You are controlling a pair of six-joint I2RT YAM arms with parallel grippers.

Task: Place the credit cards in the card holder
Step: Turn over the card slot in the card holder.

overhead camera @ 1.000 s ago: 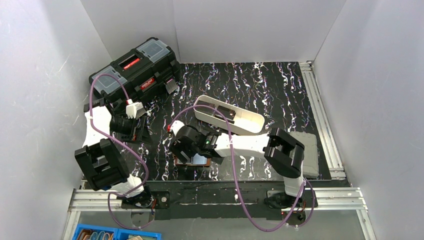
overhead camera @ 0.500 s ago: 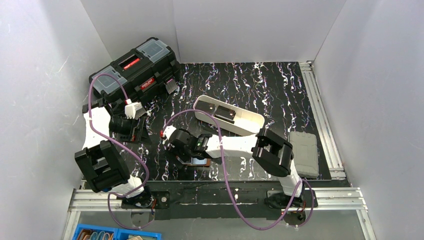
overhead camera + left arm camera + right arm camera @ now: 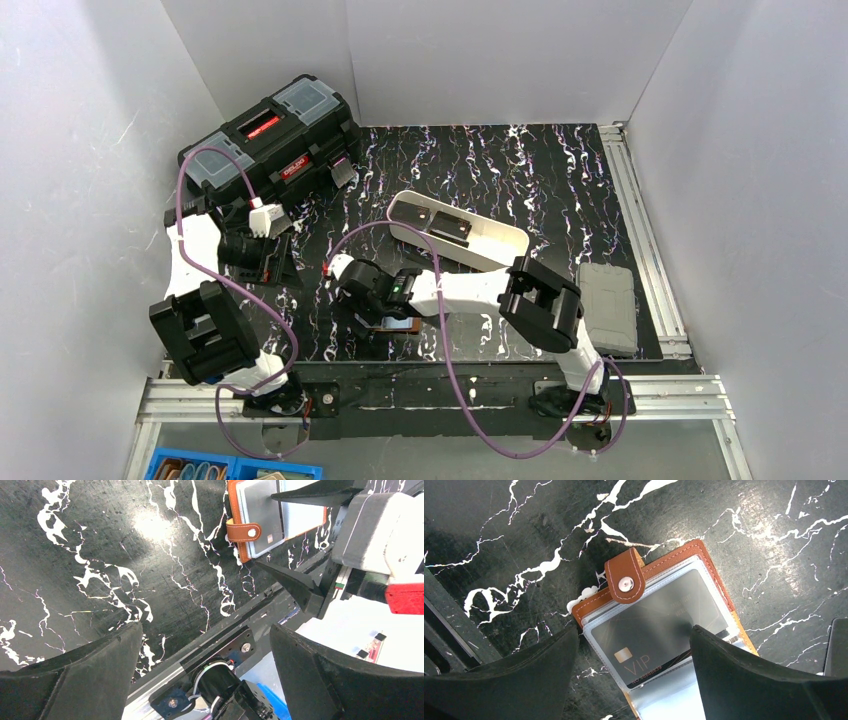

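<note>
Right gripper [image 3: 634,629], jaws spread and gripping nothing, is hovering over the wallet [image 3: 624,577] lying open beneath it, one fingertip [image 3: 716,647] apparently touching the dark card [image 3: 664,610], which wants pushing squarely inward.

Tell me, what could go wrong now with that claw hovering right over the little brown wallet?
One finger of the right claw seems to sit on the dark VIP card in its clear sleeve. A push could slide the whole card holder across the smooth table, since the left claw hangs open off to the side and nothing steadies it. The snap strap lies folded over the sleeve's edge and might snag a card.
</note>
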